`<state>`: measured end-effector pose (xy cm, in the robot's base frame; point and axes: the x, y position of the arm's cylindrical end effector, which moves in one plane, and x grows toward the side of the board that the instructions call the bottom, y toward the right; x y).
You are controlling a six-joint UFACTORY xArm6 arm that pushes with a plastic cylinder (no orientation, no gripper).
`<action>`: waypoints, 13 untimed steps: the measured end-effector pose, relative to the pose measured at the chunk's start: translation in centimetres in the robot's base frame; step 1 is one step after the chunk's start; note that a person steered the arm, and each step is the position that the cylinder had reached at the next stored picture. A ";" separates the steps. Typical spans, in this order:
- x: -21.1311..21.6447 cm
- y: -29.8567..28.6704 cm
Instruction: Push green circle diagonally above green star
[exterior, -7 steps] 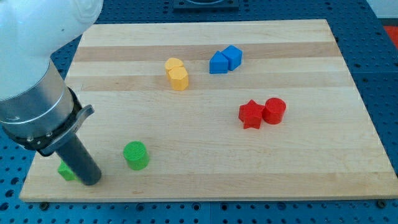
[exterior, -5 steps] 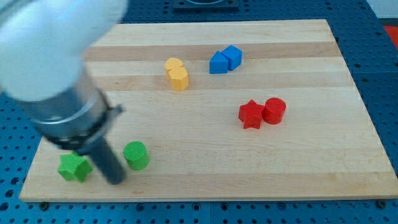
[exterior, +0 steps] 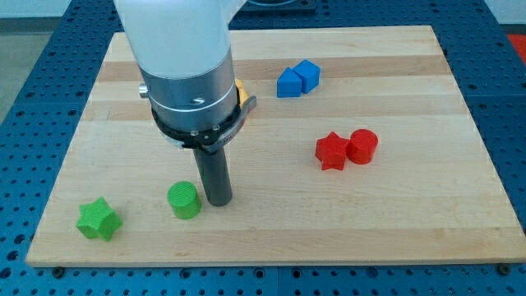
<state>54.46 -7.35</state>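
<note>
The green circle (exterior: 184,201), a short cylinder, stands near the view's bottom left of the wooden board (exterior: 411,222). The green star (exterior: 99,219) lies further to the view's left and slightly lower, apart from the circle. My tip (exterior: 219,200) rests on the board just to the view's right of the green circle, very close to it or touching its side. The arm's wide body rises above the tip and hides part of the board behind it.
Two blue blocks (exterior: 297,79) sit together near the view's top centre. A red star (exterior: 331,151) and a red cylinder (exterior: 362,146) touch at the view's right. A yellow block (exterior: 241,92) is mostly hidden behind the arm.
My tip moved from beside the green star at the view's left across to the view's right side of the green circle. The green star now shows fully. The circle shifted very slightly.
</note>
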 end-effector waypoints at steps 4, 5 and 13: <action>2.6 -4.2; 3.4 -2.3; -11.1 -6.6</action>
